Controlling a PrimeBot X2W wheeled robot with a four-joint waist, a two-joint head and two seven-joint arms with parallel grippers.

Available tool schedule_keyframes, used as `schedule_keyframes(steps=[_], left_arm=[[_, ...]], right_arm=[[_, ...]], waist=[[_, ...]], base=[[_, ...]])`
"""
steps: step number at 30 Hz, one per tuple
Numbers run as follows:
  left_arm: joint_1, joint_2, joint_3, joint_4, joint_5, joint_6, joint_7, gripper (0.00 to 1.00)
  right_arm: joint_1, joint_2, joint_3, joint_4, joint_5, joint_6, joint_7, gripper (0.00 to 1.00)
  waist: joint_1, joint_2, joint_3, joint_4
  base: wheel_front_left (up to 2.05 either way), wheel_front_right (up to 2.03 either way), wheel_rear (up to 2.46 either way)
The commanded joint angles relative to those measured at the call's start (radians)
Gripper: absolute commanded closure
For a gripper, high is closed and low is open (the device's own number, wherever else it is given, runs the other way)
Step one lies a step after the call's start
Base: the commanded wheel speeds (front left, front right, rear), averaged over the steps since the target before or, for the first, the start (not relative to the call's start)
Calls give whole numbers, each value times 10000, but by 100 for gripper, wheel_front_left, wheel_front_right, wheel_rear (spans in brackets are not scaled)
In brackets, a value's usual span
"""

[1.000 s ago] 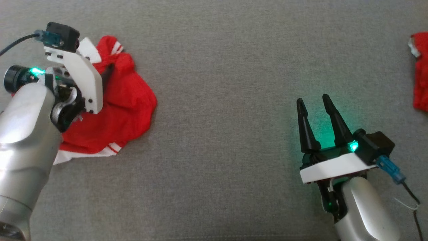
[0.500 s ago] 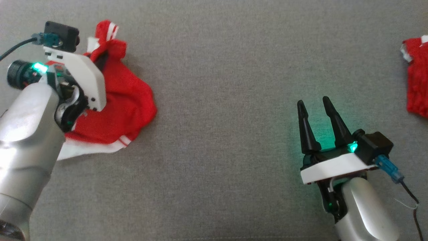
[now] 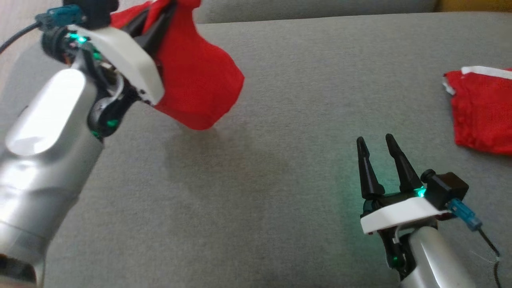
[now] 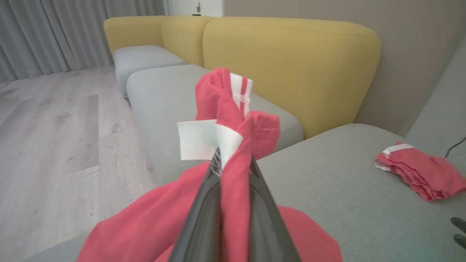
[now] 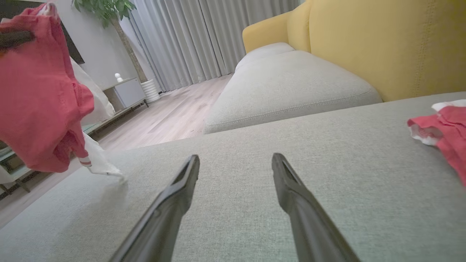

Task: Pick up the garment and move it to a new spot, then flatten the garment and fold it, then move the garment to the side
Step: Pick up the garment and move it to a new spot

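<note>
The garment (image 3: 196, 80) is a red jersey with white trim, and it hangs in the air above the left part of the grey sofa seat (image 3: 280, 168). My left gripper (image 3: 160, 16) is shut on a bunch of its cloth. In the left wrist view the two dark fingers pinch red fabric (image 4: 233, 120) at the gripper's (image 4: 233, 160) tips, and a white flap sticks out to the left. The hanging garment (image 5: 36, 98) also appears at the left of the right wrist view. My right gripper (image 3: 374, 140) (image 5: 235, 162) rests low over the seat at the lower right, open and holding nothing.
A second red garment with white trim (image 3: 484, 108) (image 4: 415, 171) (image 5: 444, 127) lies folded at the seat's right edge. A yellow backrest (image 4: 291, 65) rises behind the seat. Past the sofa's left edge lies wooden floor (image 4: 47, 127), with curtains (image 5: 204, 36) behind.
My left gripper closed on the garment and lifted it off the seat, up and away from me. The head camera shifted as well. The right arm moved a little.
</note>
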Motion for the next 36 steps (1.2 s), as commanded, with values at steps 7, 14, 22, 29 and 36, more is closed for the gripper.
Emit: schedule_keyframes(steps=[7, 14, 22, 29, 36], left_arm=[[-466, -33, -123, -1107, 166, 216, 219, 100], [-354, -790, -699, -637, 554, 316, -99, 29], [-709, -1716, -866, 724, 1038, 362, -1567, 0], [-467, -1456, -638, 1413, 1309, 517, -3052, 0], [896, -820, -893, 1080, 1772, 1082, -3996, 0]], right_arm=[[-227, -18, 480, -476, 301, 65, -107, 0], [-379, -18, 769, -745, 581, 65, -107, 0], [-382, -18, 837, -815, 701, 65, -107, 0], [-165, -18, 633, -713, 516, 65, -107, 0], [205, -18, -37, -595, 115, 65, -107, 0]], waist=[[3, 0, -14, -1145], [3, 0, 361, -2244], [3, 0, 484, -2485], [3, 0, 46, -1685], [3, 0, -543, -356]], base=[[0, 0, 0], [0, 0, 0], [0, 0, 0], [0, 0, 0], [0, 0, 0]])
